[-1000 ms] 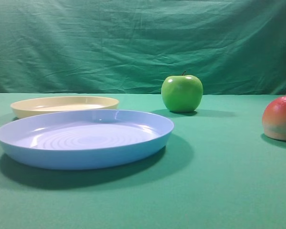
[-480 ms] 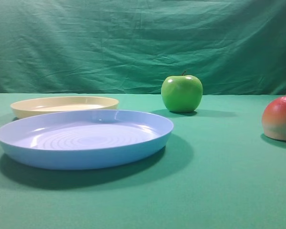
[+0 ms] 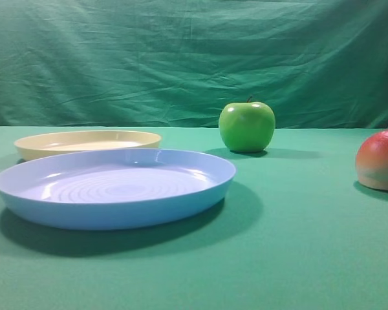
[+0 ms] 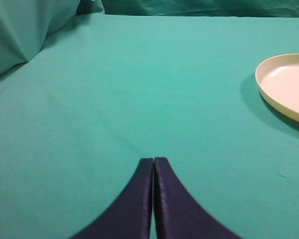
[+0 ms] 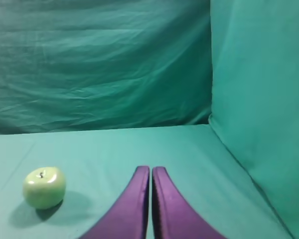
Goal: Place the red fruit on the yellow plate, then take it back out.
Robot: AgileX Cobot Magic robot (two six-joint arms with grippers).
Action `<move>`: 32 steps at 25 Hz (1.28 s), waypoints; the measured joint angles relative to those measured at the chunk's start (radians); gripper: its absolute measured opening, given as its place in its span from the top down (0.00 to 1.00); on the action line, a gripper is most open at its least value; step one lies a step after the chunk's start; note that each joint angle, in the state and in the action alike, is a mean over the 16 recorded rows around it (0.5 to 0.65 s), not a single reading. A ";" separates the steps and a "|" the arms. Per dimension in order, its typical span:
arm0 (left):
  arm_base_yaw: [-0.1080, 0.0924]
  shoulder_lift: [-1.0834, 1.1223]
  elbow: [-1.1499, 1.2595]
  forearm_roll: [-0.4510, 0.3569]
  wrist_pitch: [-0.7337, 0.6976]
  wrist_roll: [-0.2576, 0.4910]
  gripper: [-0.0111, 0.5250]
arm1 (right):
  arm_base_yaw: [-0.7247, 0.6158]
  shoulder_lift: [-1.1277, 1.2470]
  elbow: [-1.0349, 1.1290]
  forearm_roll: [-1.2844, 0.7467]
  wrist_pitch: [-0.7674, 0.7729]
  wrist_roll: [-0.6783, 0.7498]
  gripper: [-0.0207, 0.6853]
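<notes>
The red fruit (image 3: 380, 159), red on top and pale orange below, rests on the green cloth at the right edge of the exterior high view, partly cut off. The yellow plate (image 3: 87, 141) lies at the back left, with nothing in it; its rim also shows at the right of the left wrist view (image 4: 285, 84). My left gripper (image 4: 153, 160) is shut over bare cloth, well left of the plate. My right gripper (image 5: 150, 169) is shut too, holding nothing. Neither gripper appears in the exterior high view.
A large light-blue plate (image 3: 115, 186) sits in front of the yellow one. A shiny green apple (image 3: 247, 126) stands at the back centre, also seen left of my right gripper (image 5: 44, 186). Green cloth walls close off the back and right side.
</notes>
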 joint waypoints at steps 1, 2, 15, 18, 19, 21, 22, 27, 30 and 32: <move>0.000 0.000 0.000 0.000 0.000 0.000 0.98 | -0.011 -0.015 0.033 0.004 -0.020 0.000 0.97; 0.000 0.000 0.000 0.000 0.000 0.000 0.98 | -0.019 -0.029 0.066 0.007 -0.038 0.000 0.97; 0.000 0.000 0.000 0.000 0.000 0.000 0.98 | -0.040 -0.115 0.359 0.013 -0.165 0.000 0.97; 0.000 0.000 0.000 0.000 0.000 0.000 0.98 | -0.040 -0.115 0.379 0.013 -0.160 -0.001 0.97; 0.000 0.000 0.000 0.000 0.000 0.000 0.98 | -0.040 -0.115 0.382 0.013 -0.156 -0.001 0.97; 0.000 0.000 0.000 0.000 0.000 0.000 0.98 | -0.040 -0.115 0.384 0.013 -0.145 -0.001 0.97; 0.000 0.000 0.000 0.000 0.000 0.000 0.98 | -0.040 -0.115 0.384 0.013 -0.138 -0.001 0.97; 0.000 0.000 0.000 0.000 0.000 0.000 0.98 | -0.040 -0.115 0.384 0.013 -0.107 -0.003 0.97; 0.000 0.000 0.000 0.000 0.000 0.000 0.98 | -0.040 -0.115 0.384 0.013 -0.096 -0.004 0.97; 0.000 0.000 0.000 0.000 0.000 0.000 0.98 | -0.040 -0.115 0.384 0.013 -0.094 -0.004 0.97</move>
